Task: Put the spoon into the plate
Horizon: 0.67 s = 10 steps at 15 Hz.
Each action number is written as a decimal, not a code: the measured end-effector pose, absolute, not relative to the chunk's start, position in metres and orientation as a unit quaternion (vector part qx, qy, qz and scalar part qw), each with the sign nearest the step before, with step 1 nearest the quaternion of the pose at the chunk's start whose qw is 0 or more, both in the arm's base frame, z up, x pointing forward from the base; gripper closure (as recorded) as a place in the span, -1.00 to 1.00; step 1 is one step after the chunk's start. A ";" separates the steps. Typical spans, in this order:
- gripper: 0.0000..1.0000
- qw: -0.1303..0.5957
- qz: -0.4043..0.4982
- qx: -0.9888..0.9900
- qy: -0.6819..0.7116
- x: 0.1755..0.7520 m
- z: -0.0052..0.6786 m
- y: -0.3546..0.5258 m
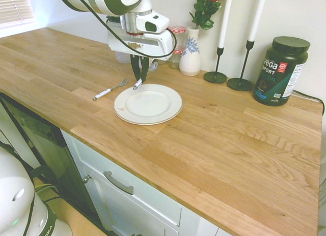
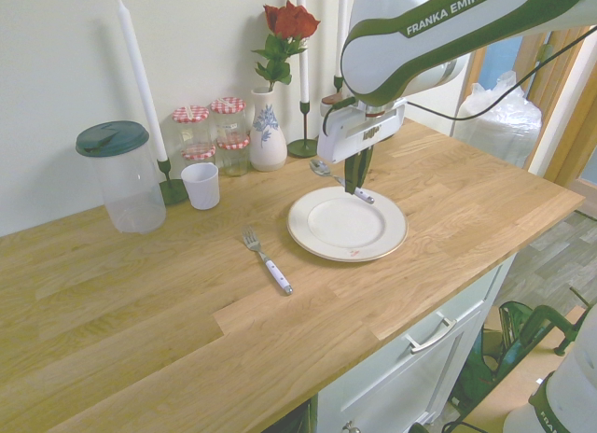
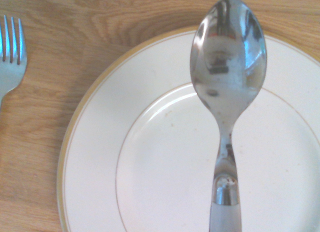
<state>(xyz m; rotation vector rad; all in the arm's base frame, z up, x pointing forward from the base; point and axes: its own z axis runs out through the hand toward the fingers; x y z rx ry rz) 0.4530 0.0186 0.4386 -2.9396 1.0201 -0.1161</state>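
Observation:
The white plate (image 1: pixel 153 108) (image 2: pixel 347 230) lies flat on the wooden counter. My gripper (image 1: pixel 140 79) (image 2: pixel 352 185) hangs over the plate's back rim, shut on the spoon (image 2: pixel 320 167). The spoon is held level well above the plate, and its white handle end (image 1: pixel 137 85) pokes out below the fingers. In the wrist view the shiny spoon (image 3: pixel 229 67) stretches across the plate (image 3: pixel 165 172), with its bowl over the rim. The spoon does not touch the plate.
A white-handled fork (image 1: pixel 109 89) (image 2: pixel 267 260) (image 3: pixel 10 52) lies on the counter beside the plate. Along the wall stand a lidded plastic jug (image 2: pixel 121 176), a white cup (image 2: pixel 201 185), jars (image 2: pixel 213 127), a vase with a rose (image 1: pixel 191 55), candlesticks (image 1: pixel 240 83) and a dark tub (image 1: pixel 281 70).

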 end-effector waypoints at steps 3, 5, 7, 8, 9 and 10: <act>1.00 0.013 -0.023 -0.944 0.330 0.450 0.417 0.024; 1.00 0.008 -0.015 -0.943 0.334 0.444 0.394 0.029; 1.00 0.004 -0.011 -0.942 0.336 0.439 0.379 0.031; 1.00 0.004 -0.010 -0.941 0.338 0.438 0.373 0.031; 1.00 0.002 -0.011 -0.941 0.339 0.438 0.370 0.030; 1.00 0.000 -0.012 -0.940 0.341 0.438 0.367 0.030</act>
